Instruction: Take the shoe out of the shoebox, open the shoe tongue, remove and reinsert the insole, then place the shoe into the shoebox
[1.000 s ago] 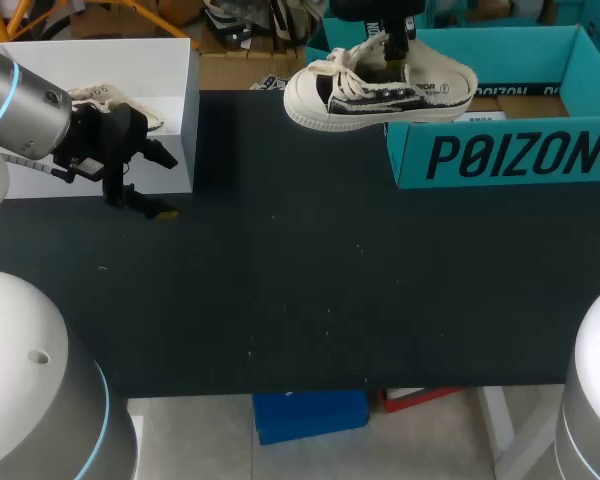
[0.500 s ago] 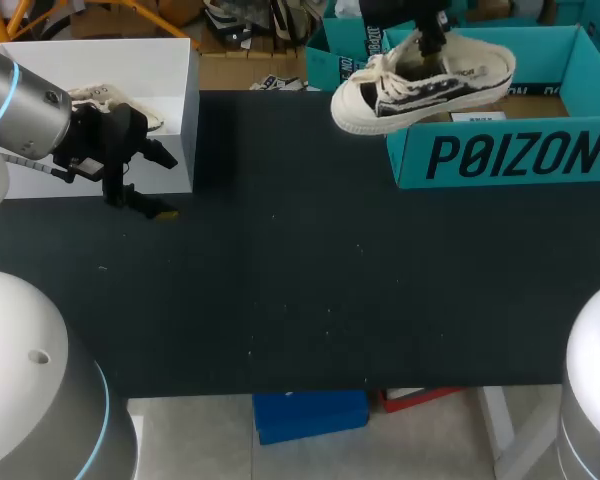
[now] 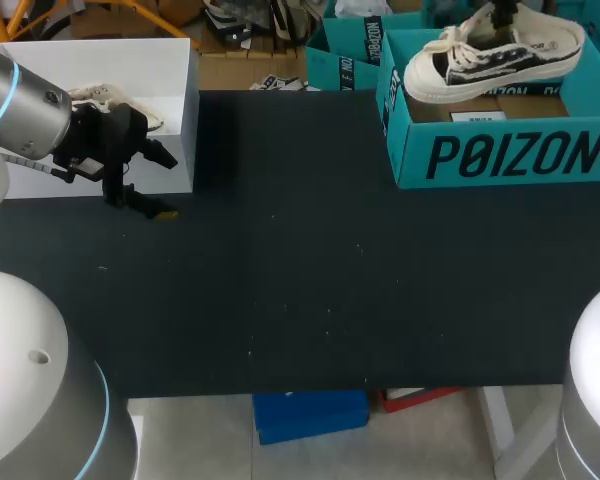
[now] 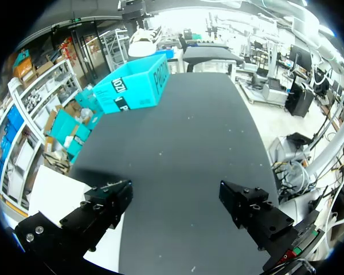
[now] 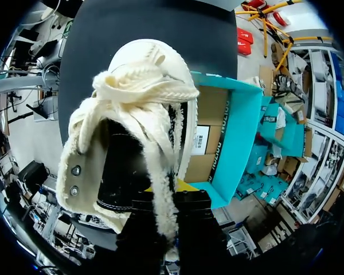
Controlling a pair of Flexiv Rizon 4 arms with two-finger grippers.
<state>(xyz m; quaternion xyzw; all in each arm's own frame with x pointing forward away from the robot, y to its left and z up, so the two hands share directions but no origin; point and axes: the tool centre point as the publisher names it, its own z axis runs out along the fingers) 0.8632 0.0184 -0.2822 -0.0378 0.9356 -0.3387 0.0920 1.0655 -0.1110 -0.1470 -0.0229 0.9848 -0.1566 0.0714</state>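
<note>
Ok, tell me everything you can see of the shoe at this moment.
The shoe is a cream canvas low-top with frayed edges, cream laces, a dark patterned side panel, a pale rubber sole and toe cap, two small metal eyelets on its side and a dark inside. It hangs over the open teal shoebox, toe toward the left arm's side and a little lower than the heel. The right gripper holds it from above, fingers closed on the edge of its opening. Whether the sole touches the box cannot be told.
</note>
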